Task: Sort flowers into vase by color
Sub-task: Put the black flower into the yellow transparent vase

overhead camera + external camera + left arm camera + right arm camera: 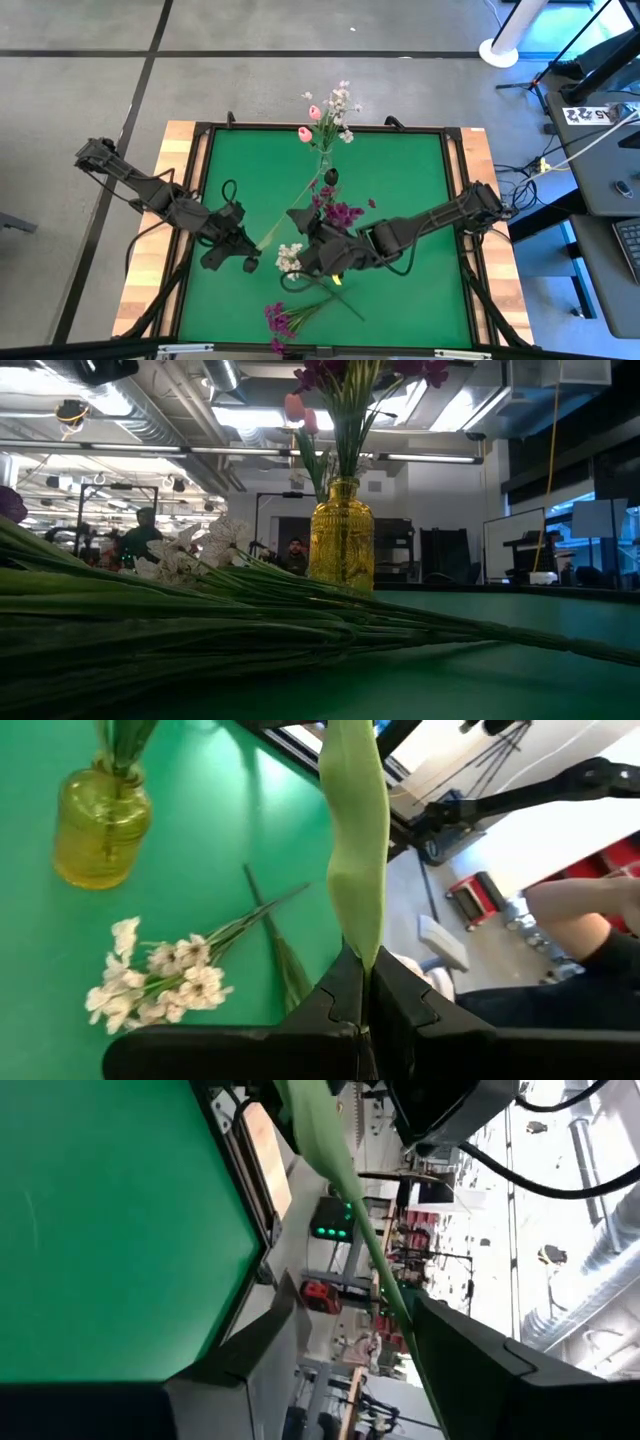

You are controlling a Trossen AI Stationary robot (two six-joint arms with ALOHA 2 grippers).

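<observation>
A clear glass vase (324, 160) stands near the far edge of the green table (420, 190), holding pink tulip buds (309, 122) and small white blossoms (341, 103) on thin green stems. The left gripper (252, 250) is raised over the left-middle of the table, its fingers (345, 990) pinched tight on a long pale-green leaf (356, 840) of a purple flower sprig (341, 212). The right gripper (318, 262), just right of it at the table's centre, has its fingers part open around the same sprig's green stem (340, 1170). A white blossom cluster (289, 257) lies flat on the table between the two grippers, and another purple bunch (280, 318) lies near the front edge.
</observation>
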